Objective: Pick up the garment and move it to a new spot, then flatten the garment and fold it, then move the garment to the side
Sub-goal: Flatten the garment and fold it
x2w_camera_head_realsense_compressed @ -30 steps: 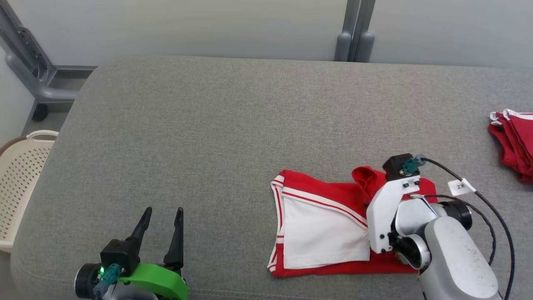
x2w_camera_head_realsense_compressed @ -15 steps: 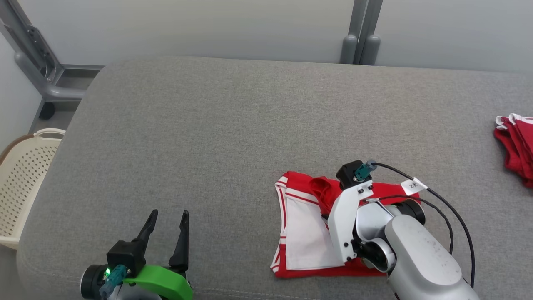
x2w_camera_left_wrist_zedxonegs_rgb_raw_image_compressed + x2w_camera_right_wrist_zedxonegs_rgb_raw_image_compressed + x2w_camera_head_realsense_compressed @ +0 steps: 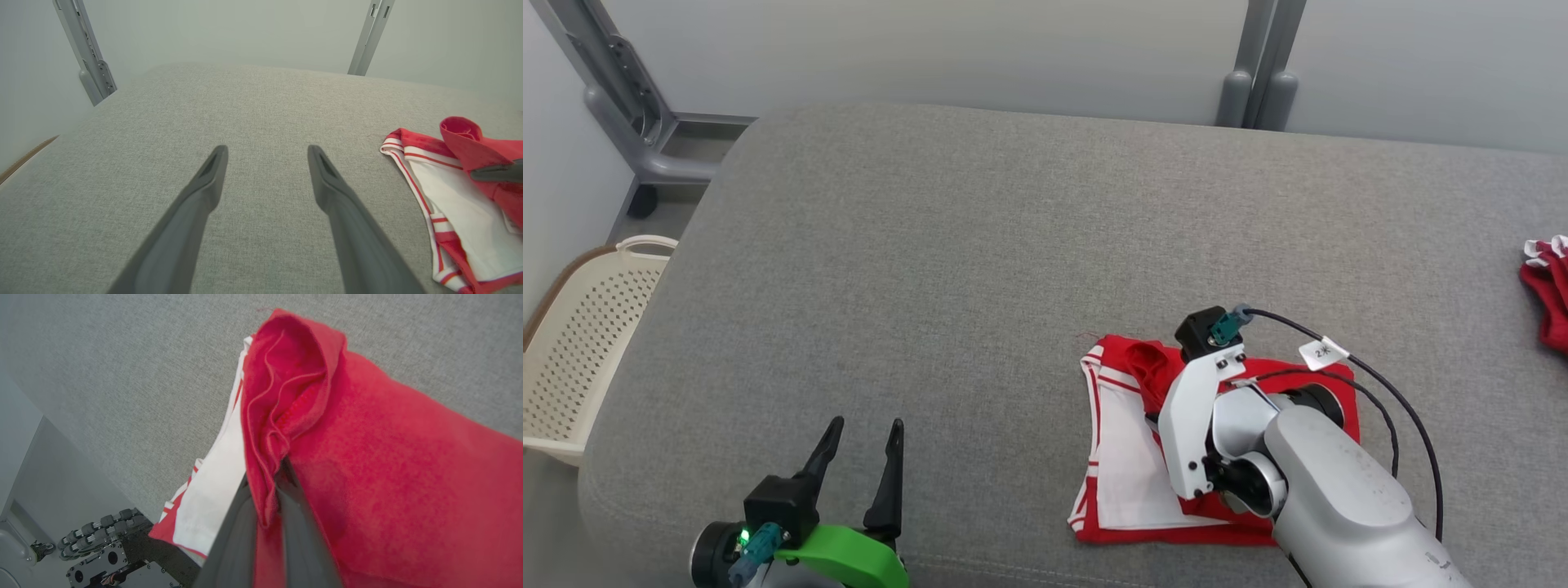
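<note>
1. Right wrist view gives us the grip: the right gripper has its two dark fingers pressed together on a bunched red fold of the garment, pinching it near their tips
2. The garment lies on the near right part of the grey padded surface, partly folded, its red outer layer raised over a white inner face with striped edges
3. The left gripper sits at the near left, well apart from the garment, fingers spread wide and holding nothing
4. We judge the cloth light, soft and limp (it rumples wherever nothing supports it), so a single pinch will drag the rest along rather than carry it flat
5. A tight pinch on a doubled fold should hold well; for a clean fold we would rather take hems or corners, the striped edge being easiest to find
6. In the head view the right forearm and wrist cover the garment's right half and the fingertips, and we cannot tell how many layers are pinched
7. A second red bundle is cut off by the head view's right edge and a pale perforated basket by its left; we cannot make out the whole of either
</note>
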